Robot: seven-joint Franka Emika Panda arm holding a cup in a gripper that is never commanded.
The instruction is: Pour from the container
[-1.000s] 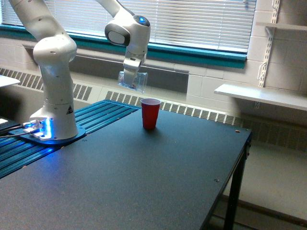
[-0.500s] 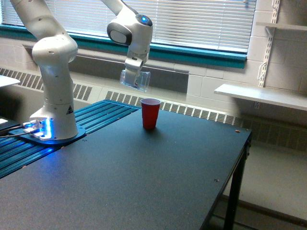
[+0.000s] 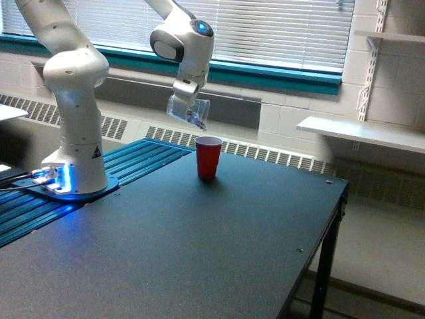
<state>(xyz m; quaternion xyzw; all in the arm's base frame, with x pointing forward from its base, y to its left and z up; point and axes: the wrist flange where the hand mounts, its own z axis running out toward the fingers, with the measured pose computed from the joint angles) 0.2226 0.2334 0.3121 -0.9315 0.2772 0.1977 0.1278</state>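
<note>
The red cup point(image 3: 208, 157) stands upright on the dark table point(image 3: 199, 252), and everything else is placed from it. Above it and slightly toward the exterior view's left, the clear container point(image 3: 188, 111) hangs in the air, tipped so that its mouth slants down toward the cup, with pinkish bits showing at its lower corner. The gripper point(image 3: 184, 94) clasps the container from above, its jaws closed against the clear sides. The container is apart from the cup's rim. Farther toward the exterior view's left of the cup, the arm's white base point(image 3: 73, 166) sits on a blue ribbed mat point(image 3: 133, 163).
</note>
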